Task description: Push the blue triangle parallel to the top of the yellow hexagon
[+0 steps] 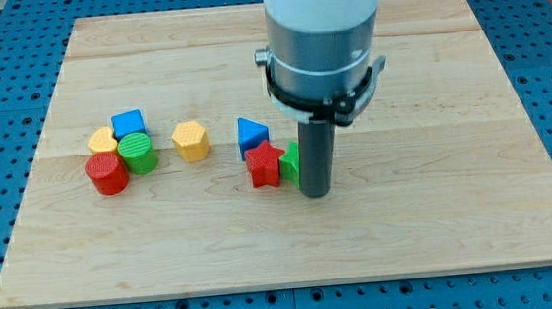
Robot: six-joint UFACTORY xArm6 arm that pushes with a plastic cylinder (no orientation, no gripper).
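Observation:
The blue triangle [251, 135] sits near the board's middle, to the right of the yellow hexagon [190, 140] and about level with it. A red star [265, 164] lies just below the triangle, touching it. A green block [289, 161], its shape partly hidden, sits right of the star. My tip [315, 191] rests on the board at the green block's right side, below and right of the blue triangle.
At the view's left is a cluster: a blue cube [129, 124], a yellow block [102, 141], a green cylinder [139, 151] and a red cylinder [107, 174]. The wooden board [438, 211] lies on a blue pegboard.

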